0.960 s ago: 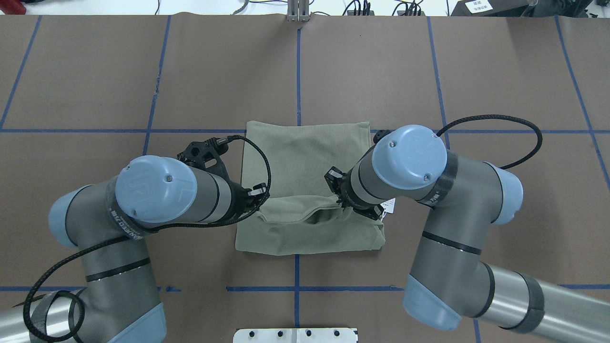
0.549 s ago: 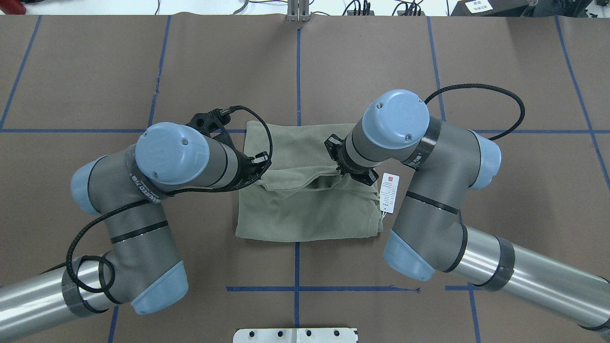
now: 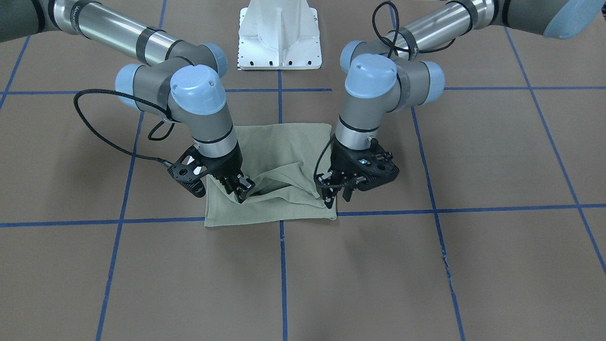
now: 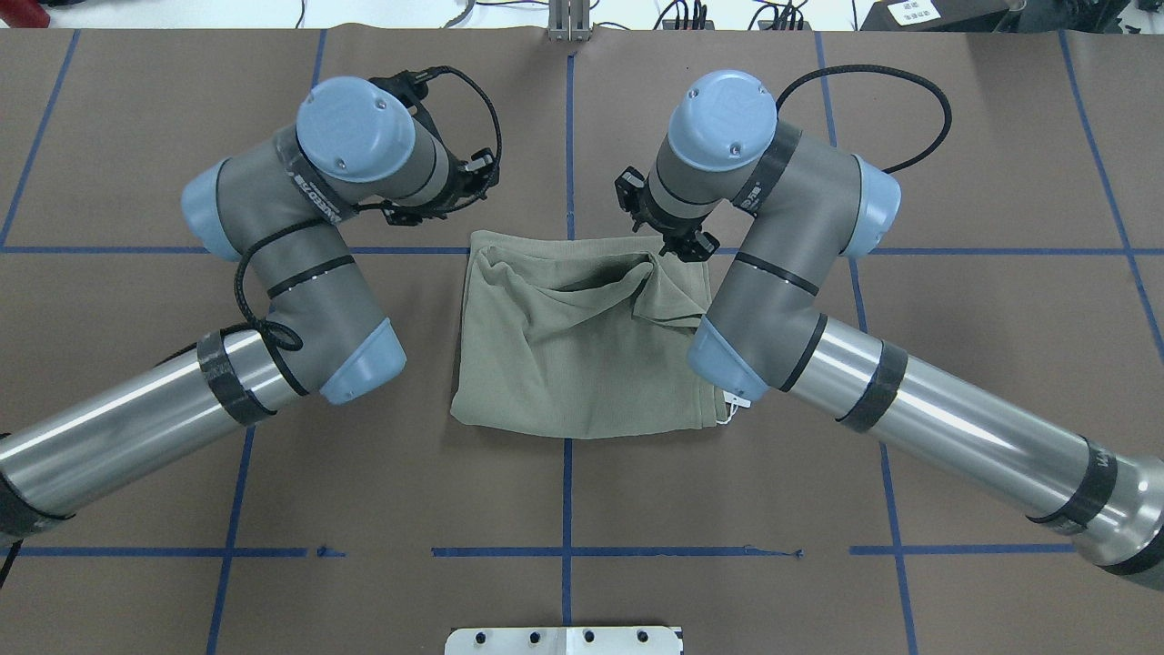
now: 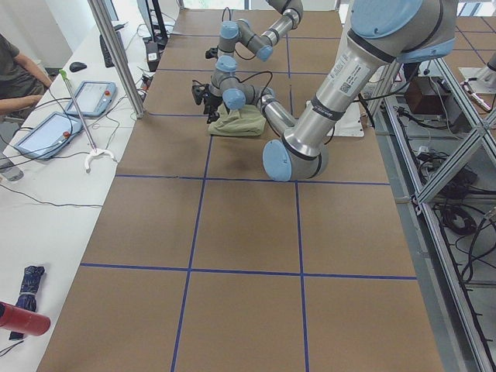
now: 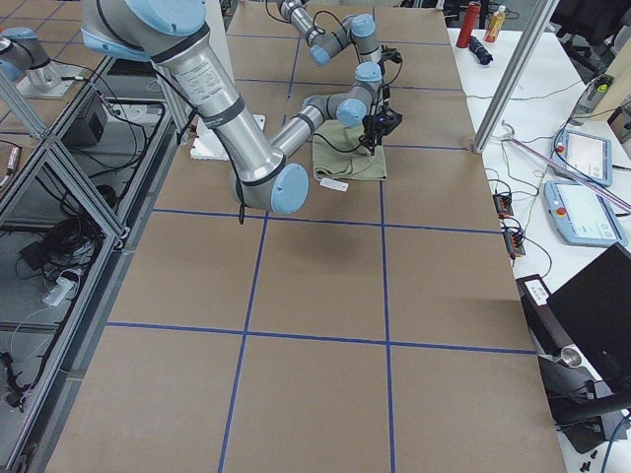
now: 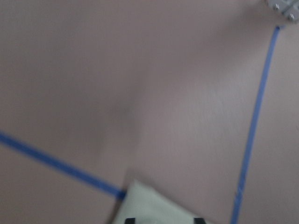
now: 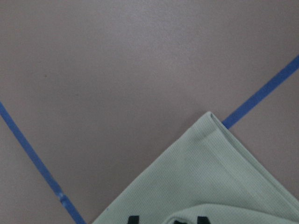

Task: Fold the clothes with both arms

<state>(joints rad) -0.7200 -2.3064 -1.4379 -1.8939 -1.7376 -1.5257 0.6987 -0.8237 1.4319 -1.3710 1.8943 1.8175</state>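
The sage-green shirt (image 4: pixel 582 364) lies folded in a rectangle at the table's middle; it also shows in the front-facing view (image 3: pixel 270 201). Its near part is doubled over toward the far edge. My left gripper (image 3: pixel 330 199) is letting go of the folded-over edge at one far corner. My right gripper (image 3: pixel 244 192) is letting go of the same edge at the other far corner. The cloth sags in loose creases between them. The right wrist view shows the shirt's corner (image 8: pixel 210 172) on the table below the fingers. The white hang tag (image 4: pixel 733 406) peeks out under my right arm.
The brown table cover carries a grid of blue tape lines (image 4: pixel 568 136). The white pedestal base (image 3: pixel 279 38) stands at the robot's side. Tablets (image 5: pixel 46 132) and a seated person are beyond the far long edge. A red bottle (image 5: pixel 19 318) lies on the side bench.
Both arms have moved away from the robot toward the shirt's far edge, carrying the held edge over the shirt. The fold has gone from mid-shirt to the far edge.
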